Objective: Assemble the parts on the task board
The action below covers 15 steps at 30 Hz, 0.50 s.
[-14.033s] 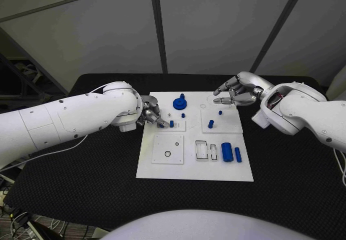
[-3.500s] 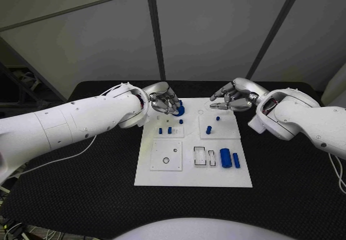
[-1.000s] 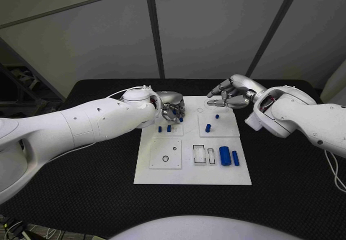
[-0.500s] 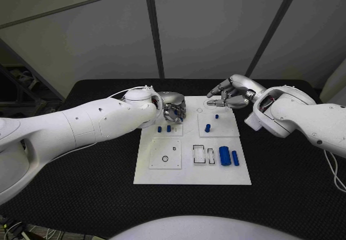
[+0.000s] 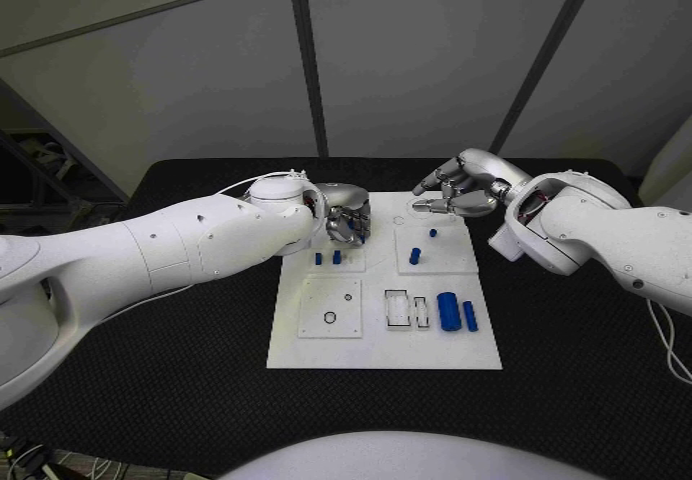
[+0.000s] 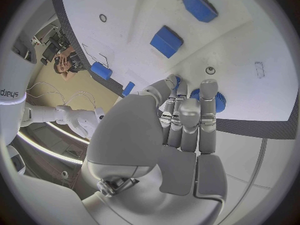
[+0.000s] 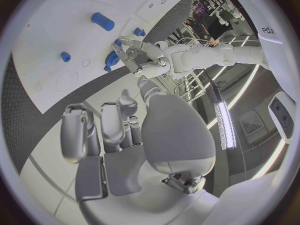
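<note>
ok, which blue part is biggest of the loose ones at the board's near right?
The thick cylinder lying beside the slots; the rod on its right is much thinner.

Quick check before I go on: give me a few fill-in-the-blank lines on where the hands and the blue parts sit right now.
1. The left hand has its fingers on the round blue part at the board's ____ edge.
2. The right hand holds ____.
3. The two long blue cylinders lie on the task board on the side nearer the robot's ____ arm.

Missing words: far; nothing; right
</note>
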Each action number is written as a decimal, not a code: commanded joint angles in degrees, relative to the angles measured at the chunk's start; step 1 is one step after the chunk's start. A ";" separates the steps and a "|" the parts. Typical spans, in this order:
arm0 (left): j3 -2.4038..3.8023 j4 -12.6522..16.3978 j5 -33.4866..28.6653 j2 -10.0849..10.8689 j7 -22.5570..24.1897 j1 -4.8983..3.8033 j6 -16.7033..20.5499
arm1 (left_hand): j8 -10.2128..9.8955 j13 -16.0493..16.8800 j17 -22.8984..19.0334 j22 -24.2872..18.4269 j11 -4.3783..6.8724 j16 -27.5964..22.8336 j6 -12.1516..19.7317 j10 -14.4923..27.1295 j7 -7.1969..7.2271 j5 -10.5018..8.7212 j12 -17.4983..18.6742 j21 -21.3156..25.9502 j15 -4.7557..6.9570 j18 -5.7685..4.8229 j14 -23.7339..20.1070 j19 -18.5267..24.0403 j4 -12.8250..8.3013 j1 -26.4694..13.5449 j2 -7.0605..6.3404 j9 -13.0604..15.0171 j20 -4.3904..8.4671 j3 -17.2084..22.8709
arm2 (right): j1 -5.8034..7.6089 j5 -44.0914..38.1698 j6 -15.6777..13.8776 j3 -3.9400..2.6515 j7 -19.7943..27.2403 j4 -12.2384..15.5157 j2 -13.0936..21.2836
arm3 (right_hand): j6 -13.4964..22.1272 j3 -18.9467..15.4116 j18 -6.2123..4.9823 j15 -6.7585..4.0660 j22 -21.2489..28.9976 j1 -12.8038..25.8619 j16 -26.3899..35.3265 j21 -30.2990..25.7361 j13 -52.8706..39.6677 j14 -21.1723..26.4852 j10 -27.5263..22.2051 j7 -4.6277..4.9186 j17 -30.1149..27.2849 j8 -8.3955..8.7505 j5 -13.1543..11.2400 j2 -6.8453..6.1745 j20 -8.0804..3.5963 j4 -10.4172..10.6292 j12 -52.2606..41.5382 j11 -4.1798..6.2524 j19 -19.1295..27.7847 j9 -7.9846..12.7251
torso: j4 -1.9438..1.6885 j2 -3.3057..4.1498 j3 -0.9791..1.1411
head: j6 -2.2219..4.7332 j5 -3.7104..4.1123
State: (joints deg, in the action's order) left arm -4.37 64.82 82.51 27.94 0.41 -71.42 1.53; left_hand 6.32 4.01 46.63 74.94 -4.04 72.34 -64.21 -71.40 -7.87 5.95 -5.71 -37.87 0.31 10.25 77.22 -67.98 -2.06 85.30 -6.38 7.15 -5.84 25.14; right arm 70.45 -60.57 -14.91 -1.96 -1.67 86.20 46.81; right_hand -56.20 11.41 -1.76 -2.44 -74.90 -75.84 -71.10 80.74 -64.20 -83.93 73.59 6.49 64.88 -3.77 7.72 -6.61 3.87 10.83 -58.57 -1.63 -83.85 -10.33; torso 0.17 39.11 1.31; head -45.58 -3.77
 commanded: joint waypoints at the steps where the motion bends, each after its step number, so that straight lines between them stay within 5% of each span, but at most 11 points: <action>1: -0.31 -0.22 1.11 0.30 -0.07 0.37 -0.82 | -0.06 -0.11 -0.23 2.83 -0.20 0.24 -0.06 0.25 -0.21 0.21 0.04 -0.51 -0.09 -0.98 0.36 -0.34 -0.08 -0.16 0.26 -0.14 0.03 0.14 | 0.10 -0.10 0.00 -0.03 0.29 0.10 -0.03 | -0.38 0.19 -0.84 -0.25 -5.39 -0.54 -0.09 -0.08 -0.05 -0.47 0.08 -0.05 0.07 -0.06 0.22 -0.02 -0.18 0.06 0.10 0.02 -0.22 -0.10 | -0.09 -0.04 -0.03 | 0.07 0.01; 9: -0.06 1.70 -0.03 1.87 1.60 0.37 1.86 | -0.10 -0.14 -0.31 3.04 -0.18 0.27 -0.18 0.16 -0.17 0.17 0.08 -1.48 -0.07 -1.13 0.55 -0.76 -0.06 -0.51 0.34 -0.20 0.03 0.26 | 0.10 -0.10 -0.10 -0.03 0.43 0.02 -0.08 | -0.47 0.22 -0.82 -0.26 -5.45 -0.55 -0.13 -0.05 -0.19 -0.54 0.34 -0.07 0.18 -0.09 0.23 0.02 -0.19 0.08 -0.14 0.04 -0.28 -0.14 | -0.15 -0.14 -0.04 | 0.32 -0.05; 15: 1.91 3.11 -0.75 3.20 1.93 0.38 3.04 | -0.08 -0.12 -0.29 3.10 -0.11 0.31 -0.37 -0.01 -0.11 0.28 0.04 -1.86 0.00 -1.16 0.72 -0.95 -0.12 -0.65 0.39 -0.22 0.05 0.36 | 0.09 -0.10 -0.21 -0.03 0.53 -0.08 -0.06 | -0.47 0.22 -0.82 -0.26 -5.45 -0.55 -0.13 -0.05 -0.19 -0.54 0.34 -0.07 0.18 -0.09 0.23 0.02 -0.19 0.08 -0.14 0.04 -0.28 -0.14 | -0.17 -0.09 -0.05 | 0.71 -0.18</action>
State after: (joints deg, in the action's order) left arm -2.64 67.51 82.41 30.94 1.42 -70.86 3.10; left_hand 6.21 3.92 46.39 74.93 -4.04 72.34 -64.20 -71.39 -7.88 5.95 -5.71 -39.53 0.30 10.26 77.61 -68.58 -2.06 84.97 -6.07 6.84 -5.64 25.15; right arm 70.45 -60.57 -14.92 -1.96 -1.63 86.10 46.76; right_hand -56.20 11.41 -1.76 -2.44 -74.90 -75.84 -71.10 80.74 -64.34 -83.93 73.59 6.49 65.01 -3.77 7.71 -6.61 3.88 10.83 -58.57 -1.63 -83.85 -10.41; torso 0.03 39.01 1.27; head -45.00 -3.92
